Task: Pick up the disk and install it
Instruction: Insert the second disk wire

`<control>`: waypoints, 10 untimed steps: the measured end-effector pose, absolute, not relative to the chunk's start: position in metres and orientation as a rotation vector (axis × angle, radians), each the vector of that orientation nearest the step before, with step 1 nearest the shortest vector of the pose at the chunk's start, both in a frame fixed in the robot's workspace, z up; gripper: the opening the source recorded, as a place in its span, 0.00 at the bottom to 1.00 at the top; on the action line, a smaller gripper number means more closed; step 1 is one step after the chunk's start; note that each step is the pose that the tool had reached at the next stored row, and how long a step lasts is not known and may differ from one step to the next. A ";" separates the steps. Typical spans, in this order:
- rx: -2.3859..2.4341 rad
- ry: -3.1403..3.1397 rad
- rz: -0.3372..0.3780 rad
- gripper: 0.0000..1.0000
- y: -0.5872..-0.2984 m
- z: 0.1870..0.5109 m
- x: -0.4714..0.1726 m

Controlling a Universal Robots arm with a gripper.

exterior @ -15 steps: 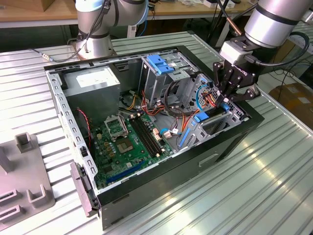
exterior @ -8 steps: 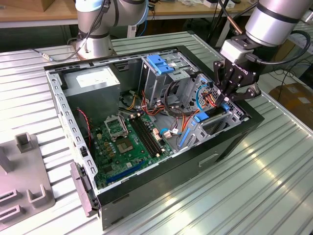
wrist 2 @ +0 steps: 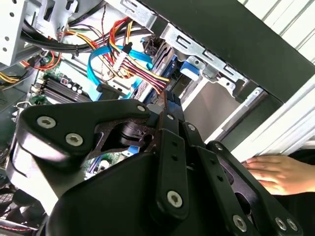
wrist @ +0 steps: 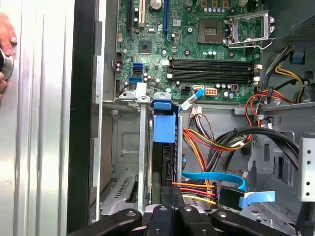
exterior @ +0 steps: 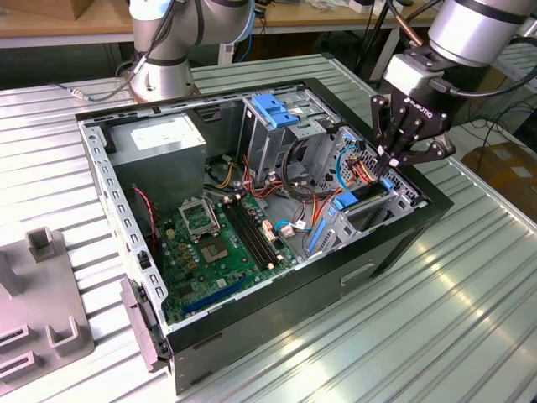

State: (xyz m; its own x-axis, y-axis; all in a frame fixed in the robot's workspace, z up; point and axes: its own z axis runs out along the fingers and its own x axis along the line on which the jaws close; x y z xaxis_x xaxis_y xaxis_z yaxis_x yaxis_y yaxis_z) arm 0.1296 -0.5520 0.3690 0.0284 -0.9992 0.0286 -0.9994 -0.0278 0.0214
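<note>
Black fingers of our gripper [exterior: 393,161] hang over the open computer case [exterior: 252,319] in the exterior view, near its right bay. In the second wrist view our fingers [wrist 2: 170,118] look pressed together. In the first wrist view the disk [wrist: 164,157] stands on edge in its bay, blue rail [wrist: 163,129] showing.

Ribbed, shiny metal table [exterior: 470,302] bears a matt black case [exterior: 277,311] with a glossy green motherboard [exterior: 218,243].

- Ribbed metal table [exterior: 470,302]; bears an open computer case [exterior: 336,290] at centre
- Grey fixture block [exterior: 42,323] at the exterior view's left; robot base [exterior: 159,80] behind
</note>
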 end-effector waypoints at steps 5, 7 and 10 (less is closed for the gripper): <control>2.216 -2.153 0.031 0.10 -0.543 0.369 0.128; 2.214 -2.152 0.029 0.10 -0.542 0.369 0.128; 2.213 -2.150 0.028 0.10 -0.539 0.371 0.127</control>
